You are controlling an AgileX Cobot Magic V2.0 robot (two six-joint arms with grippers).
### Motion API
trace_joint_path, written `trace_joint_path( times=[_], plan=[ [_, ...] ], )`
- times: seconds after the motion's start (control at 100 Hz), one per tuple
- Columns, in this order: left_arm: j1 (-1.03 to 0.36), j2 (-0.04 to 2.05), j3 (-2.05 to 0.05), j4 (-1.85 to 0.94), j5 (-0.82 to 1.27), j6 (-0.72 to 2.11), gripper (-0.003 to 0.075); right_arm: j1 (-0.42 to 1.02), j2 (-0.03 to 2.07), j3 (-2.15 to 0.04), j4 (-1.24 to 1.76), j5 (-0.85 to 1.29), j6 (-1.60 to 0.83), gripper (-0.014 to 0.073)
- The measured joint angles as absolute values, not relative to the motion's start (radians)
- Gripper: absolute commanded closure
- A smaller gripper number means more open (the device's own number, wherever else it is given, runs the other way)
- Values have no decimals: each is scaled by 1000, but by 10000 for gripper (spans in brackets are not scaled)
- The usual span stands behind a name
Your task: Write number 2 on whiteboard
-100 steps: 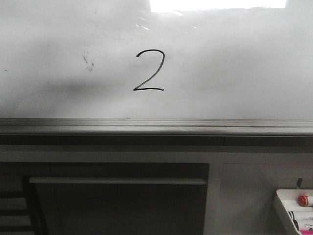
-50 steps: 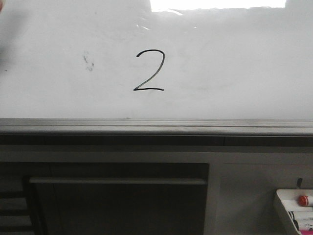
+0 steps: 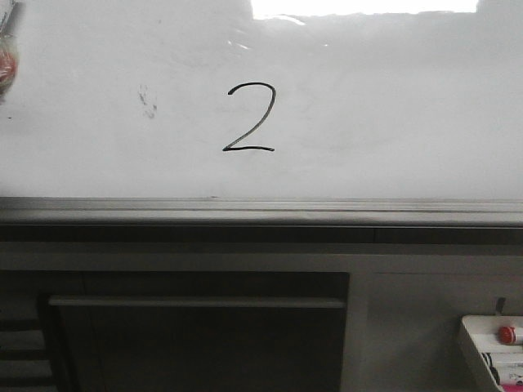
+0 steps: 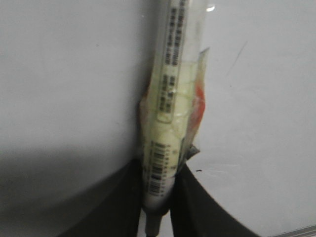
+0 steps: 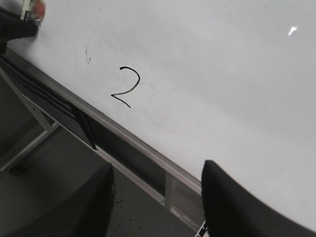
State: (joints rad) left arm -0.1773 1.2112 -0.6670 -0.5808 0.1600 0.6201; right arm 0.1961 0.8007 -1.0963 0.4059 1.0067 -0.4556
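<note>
While the number 2 sits finished in the upper middle of the whiteboard, the white tray at the lower right of the front view holds a red-capped marker and a pink-labelled one below it. Newly showing at the upper left edge is the left gripper, clamped around a tape-wrapped marker. Over on the other side, the right gripper hangs with jaws spread wide, holding nothing.
</note>
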Motion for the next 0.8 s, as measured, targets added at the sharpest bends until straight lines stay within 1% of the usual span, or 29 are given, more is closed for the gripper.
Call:
trace_joint_path(
  times=[0.08,0.13,0.2,0.35,0.48,0.59,0.66,0.73,0.8],
  plan=[
    [-177,1213,-667,-581,160,620,491,196,801,-1096,406,1007,-456,242],
    [-177,1213,-667,-581,165,620,404,196,801,-1096,404,1007,-456,242],
    [-177,1213,-667,-581,181,620,340,196,801,-1087,397,1005,-446,242],
    [-153,1179,-672,-573,258,620,337,181,801,-1012,362,964,-369,242],
    [-89,1130,-721,-526,404,600,341,138,801,-906,344,911,-304,242],
    [-34,1086,-770,-414,530,496,342,111,801,-839,333,882,-261,244],
    [-16,1056,-796,-289,603,391,342,104,801,-819,327,873,-234,274],
    [-14,1022,-811,-160,660,288,345,100,801,-813,326,865,-217,328],
    [-14,981,-813,-65,689,217,368,100,796,-810,325,845,-208,388]
  ],
)
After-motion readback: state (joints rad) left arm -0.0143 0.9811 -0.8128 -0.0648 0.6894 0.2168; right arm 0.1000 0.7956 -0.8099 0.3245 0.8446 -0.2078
